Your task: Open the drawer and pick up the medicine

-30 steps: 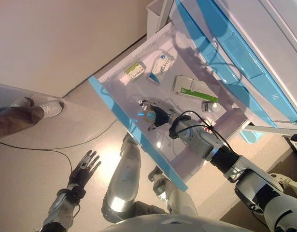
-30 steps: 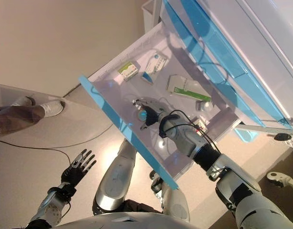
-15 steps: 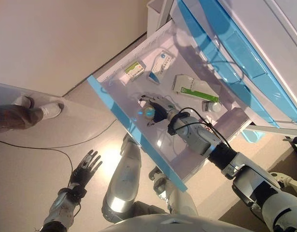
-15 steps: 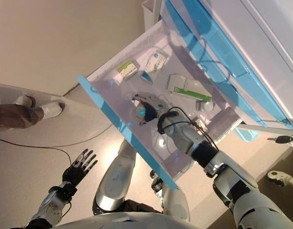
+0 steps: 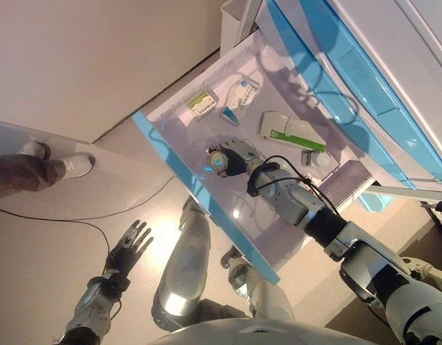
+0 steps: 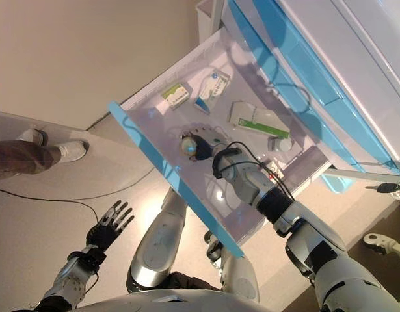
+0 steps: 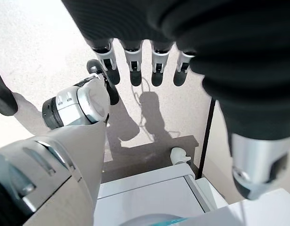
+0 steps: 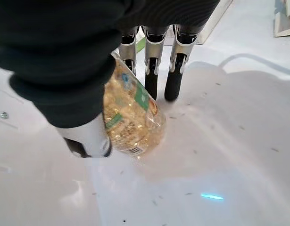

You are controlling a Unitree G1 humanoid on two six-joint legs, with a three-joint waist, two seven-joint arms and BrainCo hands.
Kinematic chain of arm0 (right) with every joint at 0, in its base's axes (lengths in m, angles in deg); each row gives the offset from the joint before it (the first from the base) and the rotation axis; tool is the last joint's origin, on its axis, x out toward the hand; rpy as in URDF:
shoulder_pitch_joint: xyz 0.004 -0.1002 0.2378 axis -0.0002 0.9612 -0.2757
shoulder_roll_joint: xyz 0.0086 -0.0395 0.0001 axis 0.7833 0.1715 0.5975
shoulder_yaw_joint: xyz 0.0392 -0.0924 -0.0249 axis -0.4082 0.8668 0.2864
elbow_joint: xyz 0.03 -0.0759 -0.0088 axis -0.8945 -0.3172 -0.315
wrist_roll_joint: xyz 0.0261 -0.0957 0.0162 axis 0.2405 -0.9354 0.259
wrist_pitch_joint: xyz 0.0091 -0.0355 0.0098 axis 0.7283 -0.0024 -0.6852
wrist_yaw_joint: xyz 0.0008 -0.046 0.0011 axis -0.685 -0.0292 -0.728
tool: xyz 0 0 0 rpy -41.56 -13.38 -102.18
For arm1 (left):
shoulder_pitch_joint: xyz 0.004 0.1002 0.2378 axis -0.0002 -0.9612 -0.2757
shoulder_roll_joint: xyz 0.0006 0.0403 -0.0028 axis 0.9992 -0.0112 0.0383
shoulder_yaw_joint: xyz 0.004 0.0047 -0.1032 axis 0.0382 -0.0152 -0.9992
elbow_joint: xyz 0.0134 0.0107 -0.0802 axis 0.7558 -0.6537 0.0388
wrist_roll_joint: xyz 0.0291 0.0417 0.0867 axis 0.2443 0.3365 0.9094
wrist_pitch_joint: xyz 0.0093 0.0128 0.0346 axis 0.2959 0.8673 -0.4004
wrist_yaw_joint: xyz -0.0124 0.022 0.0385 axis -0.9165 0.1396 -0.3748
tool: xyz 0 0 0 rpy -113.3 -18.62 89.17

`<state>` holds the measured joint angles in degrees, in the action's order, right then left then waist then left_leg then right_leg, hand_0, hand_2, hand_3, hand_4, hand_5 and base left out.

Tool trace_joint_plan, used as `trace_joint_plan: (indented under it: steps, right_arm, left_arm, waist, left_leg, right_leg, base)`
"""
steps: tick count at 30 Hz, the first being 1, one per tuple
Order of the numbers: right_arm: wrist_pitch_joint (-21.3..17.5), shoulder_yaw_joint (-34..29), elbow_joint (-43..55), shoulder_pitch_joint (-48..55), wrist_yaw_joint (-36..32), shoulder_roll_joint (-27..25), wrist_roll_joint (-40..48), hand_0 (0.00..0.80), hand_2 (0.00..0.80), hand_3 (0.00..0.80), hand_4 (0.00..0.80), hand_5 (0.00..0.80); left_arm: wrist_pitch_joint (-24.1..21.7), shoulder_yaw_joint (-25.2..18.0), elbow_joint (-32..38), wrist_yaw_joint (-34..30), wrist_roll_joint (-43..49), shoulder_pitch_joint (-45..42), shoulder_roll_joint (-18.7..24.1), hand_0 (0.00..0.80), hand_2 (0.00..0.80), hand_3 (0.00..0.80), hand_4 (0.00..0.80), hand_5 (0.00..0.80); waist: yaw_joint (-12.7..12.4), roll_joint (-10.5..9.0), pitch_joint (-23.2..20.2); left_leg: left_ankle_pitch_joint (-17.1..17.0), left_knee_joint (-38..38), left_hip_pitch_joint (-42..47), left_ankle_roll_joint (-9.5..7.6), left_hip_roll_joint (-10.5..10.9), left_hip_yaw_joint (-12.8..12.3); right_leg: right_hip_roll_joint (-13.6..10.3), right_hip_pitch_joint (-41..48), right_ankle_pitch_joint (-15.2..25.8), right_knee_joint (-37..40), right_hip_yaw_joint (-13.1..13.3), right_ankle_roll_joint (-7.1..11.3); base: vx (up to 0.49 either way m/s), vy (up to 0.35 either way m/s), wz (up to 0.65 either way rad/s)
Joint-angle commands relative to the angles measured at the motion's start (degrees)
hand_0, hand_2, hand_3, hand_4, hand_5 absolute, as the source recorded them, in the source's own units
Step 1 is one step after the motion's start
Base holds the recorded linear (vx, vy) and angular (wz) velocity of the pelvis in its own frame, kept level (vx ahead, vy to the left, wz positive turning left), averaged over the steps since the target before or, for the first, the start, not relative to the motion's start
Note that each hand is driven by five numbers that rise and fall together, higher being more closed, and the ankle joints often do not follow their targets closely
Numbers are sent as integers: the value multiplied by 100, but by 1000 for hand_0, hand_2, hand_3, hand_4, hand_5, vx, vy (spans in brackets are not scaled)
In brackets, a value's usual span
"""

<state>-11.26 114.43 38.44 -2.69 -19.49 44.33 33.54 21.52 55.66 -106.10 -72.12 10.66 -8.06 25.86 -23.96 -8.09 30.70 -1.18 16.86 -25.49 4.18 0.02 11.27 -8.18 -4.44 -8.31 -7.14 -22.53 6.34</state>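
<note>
The white drawer with a blue front (image 5: 199,198) stands pulled open. A small clear medicine bottle of yellow capsules (image 8: 130,122) stands on the drawer floor near the front; its cap shows in the left eye view (image 5: 220,160). My right hand (image 5: 238,154) is inside the drawer and curled over the bottle, with the fingers (image 8: 152,75) on one side and the thumb (image 8: 86,139) on the other. My left hand (image 5: 127,248) hangs open low over the floor, away from the drawer, with its fingers (image 7: 135,61) straight.
Also in the drawer are a green-white box (image 5: 201,104), a white-blue box (image 5: 241,95), a long green-white box (image 5: 289,131) and a small bottle (image 5: 318,158). Blue-fronted cabinet drawers (image 5: 350,86) lie above. A person's leg and shoes (image 5: 62,164) stand at the left.
My right hand's fingers, spread over the bottle before, are closing round it, and the hand has shifted slightly deeper into the drawer. The left hand has stayed put.
</note>
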Motion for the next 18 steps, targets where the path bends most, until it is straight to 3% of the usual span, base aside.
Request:
trace_joint_plan:
  steps: [1, 18]
  right_arm:
    - [-7, 436, -282, 244, -167, 179, -98, 800, 800, 800, 800, 800]
    - [-221, 468, -236, 251, 5, 163, 2, 800, 800, 800, 800, 800]
  left_arm:
    - [-4, 163, 46, -7, 257, -294, 67, 0, 0, 0, 0, 0]
    - [53, 175, 85, 65, 260, -222, 70, 0, 0, 0, 0, 0]
  waist:
    - [-116, 162, -91]
    - [-76, 140, -91]
  left_leg:
    - [461, 205, -40, -444, 336, 89]
    - [411, 111, 42, -447, 329, 97]
  right_leg:
    - [-220, -567, 719, -436, 161, 92]
    - [-223, -546, 770, -395, 180, 101]
  base:
    - [0, 0, 0]
    - [0, 0, 0]
